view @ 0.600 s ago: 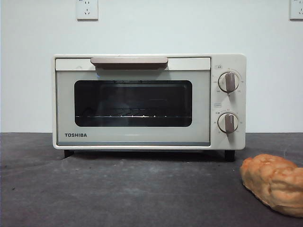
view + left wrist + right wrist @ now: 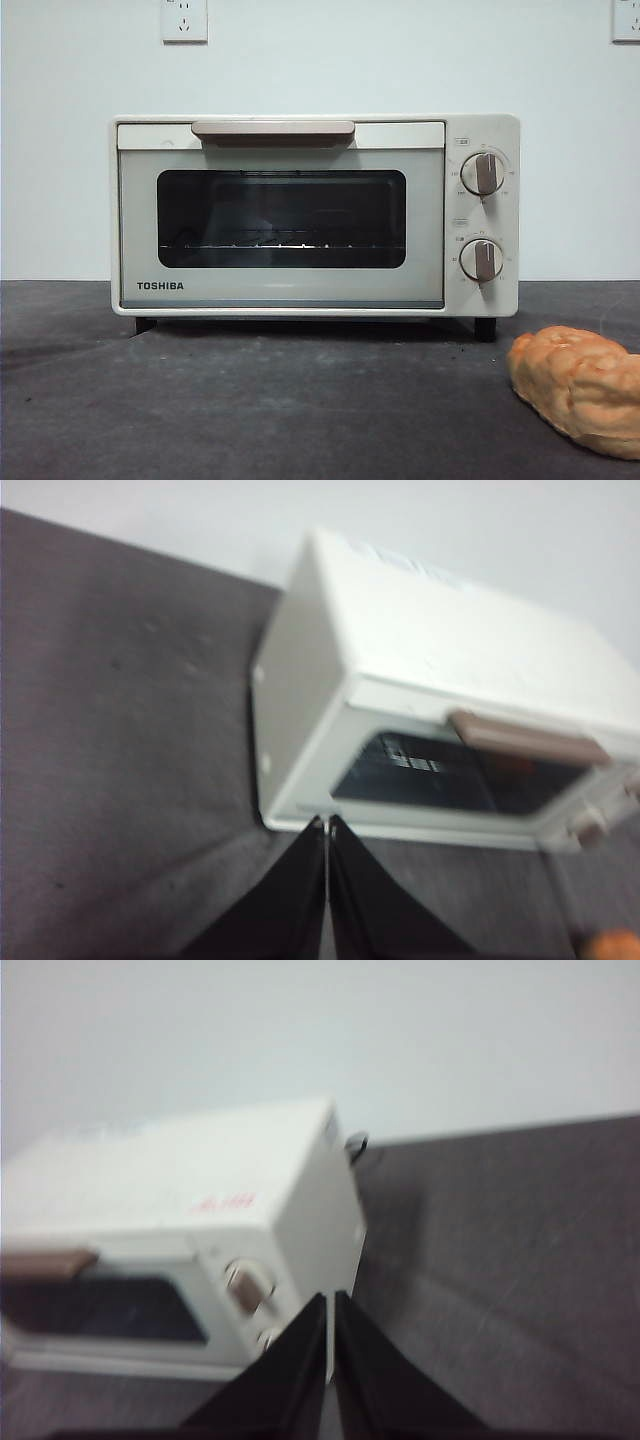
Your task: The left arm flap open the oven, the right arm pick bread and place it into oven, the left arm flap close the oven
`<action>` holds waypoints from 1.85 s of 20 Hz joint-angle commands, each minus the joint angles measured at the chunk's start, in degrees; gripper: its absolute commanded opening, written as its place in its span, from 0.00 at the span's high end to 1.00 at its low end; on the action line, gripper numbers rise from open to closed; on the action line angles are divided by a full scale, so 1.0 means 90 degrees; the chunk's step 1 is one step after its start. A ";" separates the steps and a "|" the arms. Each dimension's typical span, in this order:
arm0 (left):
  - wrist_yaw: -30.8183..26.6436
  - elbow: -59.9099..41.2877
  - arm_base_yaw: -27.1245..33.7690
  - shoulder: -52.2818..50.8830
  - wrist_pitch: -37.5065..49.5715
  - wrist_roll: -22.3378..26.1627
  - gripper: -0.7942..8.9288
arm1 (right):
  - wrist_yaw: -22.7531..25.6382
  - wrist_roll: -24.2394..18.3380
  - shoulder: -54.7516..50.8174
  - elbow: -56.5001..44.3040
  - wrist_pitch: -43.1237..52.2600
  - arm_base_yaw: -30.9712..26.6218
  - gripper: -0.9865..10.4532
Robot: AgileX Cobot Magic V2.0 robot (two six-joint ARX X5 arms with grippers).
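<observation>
The oven (image 2: pixel 315 215) stands on the tabletop (image 2: pixel 250 410), centred in the front view, its back toward the wall (image 2: pixel 400 60). Its door is shut; the bar handle (image 2: pixel 273 130) runs along the door's top edge, above the window (image 2: pixel 281 218). A wire rack (image 2: pixel 270 243) lies inside, behind the window. Two knobs (image 2: pixel 483 173) sit one above the other on the panel right of the door. The bread (image 2: pixel 578 388) lies on the tabletop, forward and right of the oven, apart from it. Two wall sockets (image 2: pixel 184 20) sit high on the wall, one above the oven's left part, one at the far right. The left claw (image 2: pixel 327 825) hangs above the tabletop off the oven's left front corner; the right claw (image 2: pixel 330 1300) hangs off its right front corner.
</observation>
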 commanded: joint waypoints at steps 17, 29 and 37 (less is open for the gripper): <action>0.0573 0.1209 -0.0306 0.1265 -0.1894 0.1831 0.91 | -0.0770 -0.1440 0.2181 0.1768 -0.3320 0.0255 0.91; 0.0573 0.1209 -0.0306 0.1265 -0.1897 0.1829 0.91 | -0.0799 -0.0928 0.2351 0.1741 -0.3405 0.0517 0.53; 0.0573 0.1209 -0.0306 0.1265 -0.1889 0.1829 0.91 | -0.0908 0.0549 0.2421 0.0073 -0.1795 0.1479 0.53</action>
